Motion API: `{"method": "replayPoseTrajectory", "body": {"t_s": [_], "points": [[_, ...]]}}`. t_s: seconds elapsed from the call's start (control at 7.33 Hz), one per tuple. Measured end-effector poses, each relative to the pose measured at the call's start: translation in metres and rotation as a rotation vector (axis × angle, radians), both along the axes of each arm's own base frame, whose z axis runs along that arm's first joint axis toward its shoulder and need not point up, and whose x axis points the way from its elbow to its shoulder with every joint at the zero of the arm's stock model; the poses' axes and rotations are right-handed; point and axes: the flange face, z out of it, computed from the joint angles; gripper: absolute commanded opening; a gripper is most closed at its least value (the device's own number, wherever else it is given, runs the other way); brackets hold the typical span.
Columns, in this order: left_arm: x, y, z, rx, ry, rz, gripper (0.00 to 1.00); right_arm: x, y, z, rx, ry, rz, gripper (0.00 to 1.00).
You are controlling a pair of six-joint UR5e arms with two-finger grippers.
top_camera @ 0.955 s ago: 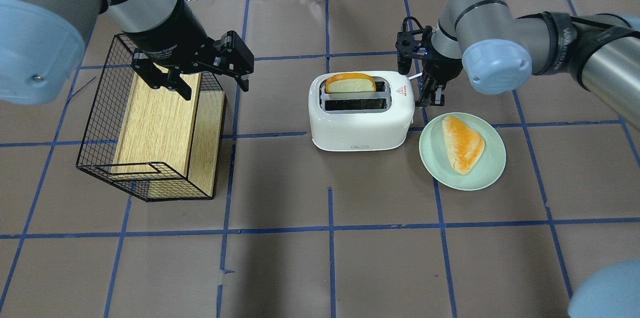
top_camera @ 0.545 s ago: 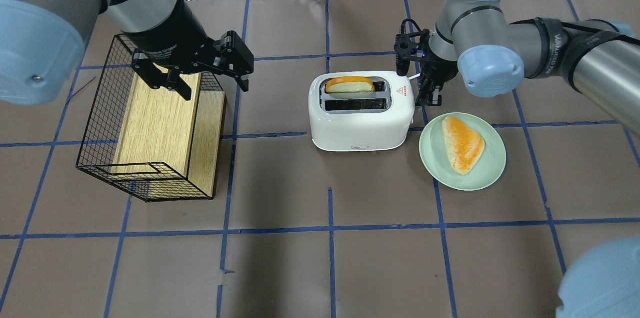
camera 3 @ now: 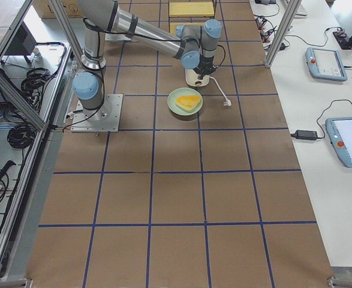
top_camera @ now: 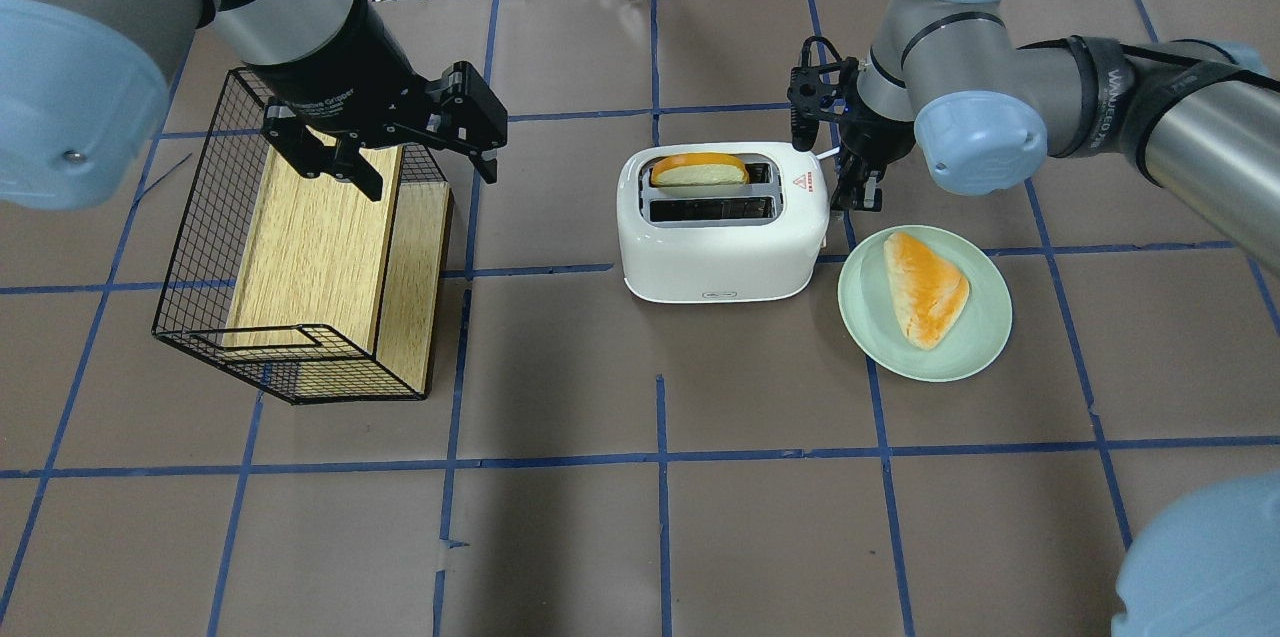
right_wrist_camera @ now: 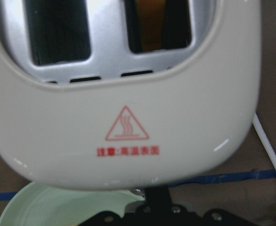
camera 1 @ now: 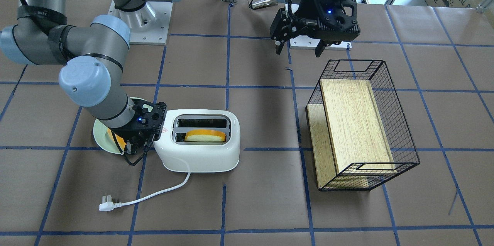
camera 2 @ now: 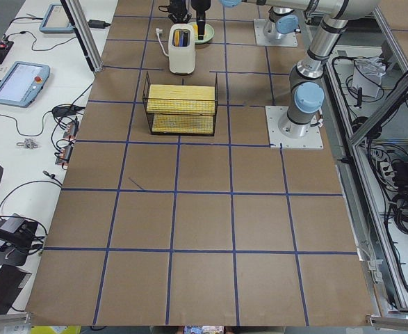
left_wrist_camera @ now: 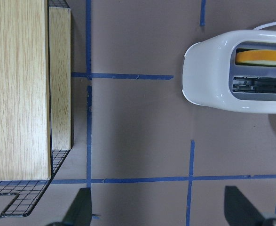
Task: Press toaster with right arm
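The white toaster (top_camera: 720, 227) stands mid-table with a red triangle sticker (right_wrist_camera: 127, 125) on its end. A bread slice (top_camera: 700, 169) sits low in its far slot; the near slot is empty. My right gripper (top_camera: 858, 195) is at the toaster's right end, beside the sticker, with its fingers together and pointing down against that end. In the front view it (camera 1: 133, 146) touches the toaster (camera 1: 200, 157). My left gripper (top_camera: 430, 179) is open and empty, above the wire basket's edge.
A pale green plate (top_camera: 985, 337) with a bread piece (top_camera: 925, 287) lies right of the toaster, under my right wrist. A black wire basket (top_camera: 200, 247) holding a wooden box (top_camera: 310, 247) stands at the left. The toaster's cord and plug (camera 1: 106, 203) lie behind it.
The bread slice has sunk lower into the far slot. My right gripper has shifted slightly at the toaster's end. The left arm has not moved.
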Motion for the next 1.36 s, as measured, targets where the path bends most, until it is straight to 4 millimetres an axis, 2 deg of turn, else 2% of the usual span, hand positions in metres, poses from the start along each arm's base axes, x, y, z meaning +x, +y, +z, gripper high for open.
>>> {"method": "replayPoseTrajectory", "body": {"t_s": [0.14,0.27,0.41,0.68,0.82,1.09,1.36], "points": [[0.000,0.000,0.000,0.000,0.000,0.000,1.00,0.000,0.002,0.030,-0.033,-0.004,-0.032,0.87],[0.000,0.000,0.000,0.000,0.000,-0.001,1.00,0.003,0.010,0.071,-0.058,-0.025,-0.128,0.99],[0.000,0.000,0.000,0.000,0.000,-0.001,1.00,0.007,0.023,0.101,-0.033,-0.058,-0.298,1.00],[0.000,0.000,0.000,0.000,0.000,0.000,1.00,0.012,0.057,0.141,0.089,-0.086,-0.756,1.00],[0.000,0.000,0.000,0.000,0.000,0.000,1.00,0.010,0.077,0.157,0.123,-0.058,-0.925,1.00],[0.000,0.000,0.000,0.000,0.000,0.000,1.00,0.002,0.108,0.187,0.099,0.021,-1.110,1.00],[0.000,0.000,0.000,0.000,0.000,-0.001,1.00,0.000,0.112,0.194,0.088,0.036,-1.158,0.99]]}}
